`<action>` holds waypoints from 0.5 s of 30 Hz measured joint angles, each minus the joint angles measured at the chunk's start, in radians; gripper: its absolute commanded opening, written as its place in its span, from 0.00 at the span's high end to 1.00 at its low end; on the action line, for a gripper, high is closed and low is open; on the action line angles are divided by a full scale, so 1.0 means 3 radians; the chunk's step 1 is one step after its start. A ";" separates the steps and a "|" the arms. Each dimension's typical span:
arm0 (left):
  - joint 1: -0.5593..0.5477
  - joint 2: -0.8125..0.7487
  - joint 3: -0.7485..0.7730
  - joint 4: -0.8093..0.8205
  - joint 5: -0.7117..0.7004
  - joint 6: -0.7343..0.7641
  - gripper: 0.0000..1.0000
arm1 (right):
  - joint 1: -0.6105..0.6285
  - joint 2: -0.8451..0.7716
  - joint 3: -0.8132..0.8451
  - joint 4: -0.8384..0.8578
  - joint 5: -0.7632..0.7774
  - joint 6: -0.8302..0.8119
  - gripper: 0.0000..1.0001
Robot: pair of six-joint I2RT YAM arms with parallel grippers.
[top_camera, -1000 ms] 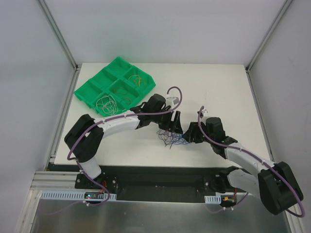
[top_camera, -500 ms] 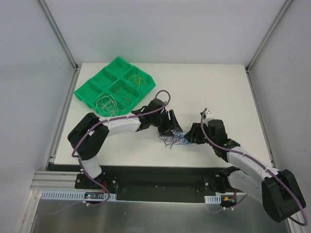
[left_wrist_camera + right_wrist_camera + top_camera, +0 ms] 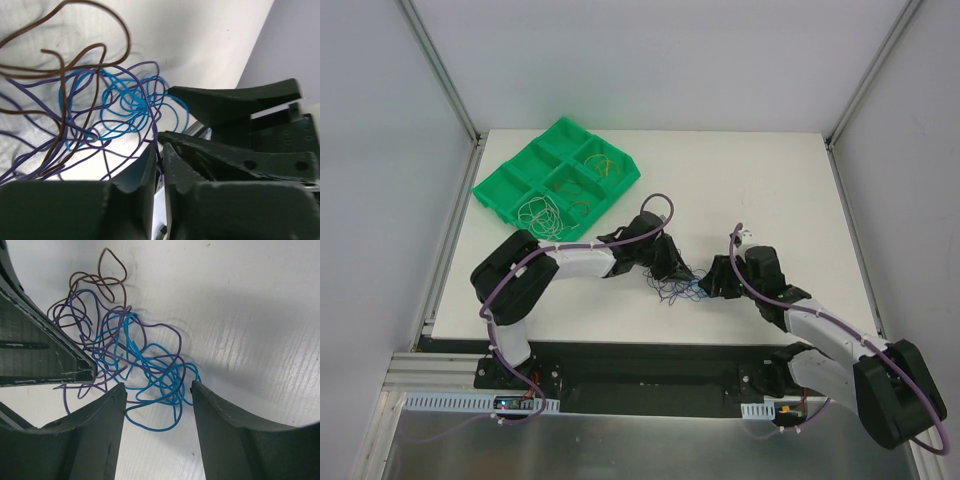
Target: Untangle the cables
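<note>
Closes left jaws from wide a second ago to nearly pressed together on the cables (image 3: 137,360), apparently pinching a purple strand; tangle sits front-middle on the counter (image 3: 770,190). Holds right jaws spread astride the blue loops. Suggests a renewed grip, pulling apart not yet begun

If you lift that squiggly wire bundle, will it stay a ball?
Probably not: the tangle of thin blue, purple and brown wires lies in loose curls, so it likely droops. It looks light, and crossed loops may snag.
</note>
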 measured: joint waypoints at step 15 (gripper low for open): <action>-0.0015 -0.0764 -0.0276 0.0411 0.0183 0.0898 1.00 | 0.0206 0.0715 0.0201 0.0225 0.0106 0.0289 0.46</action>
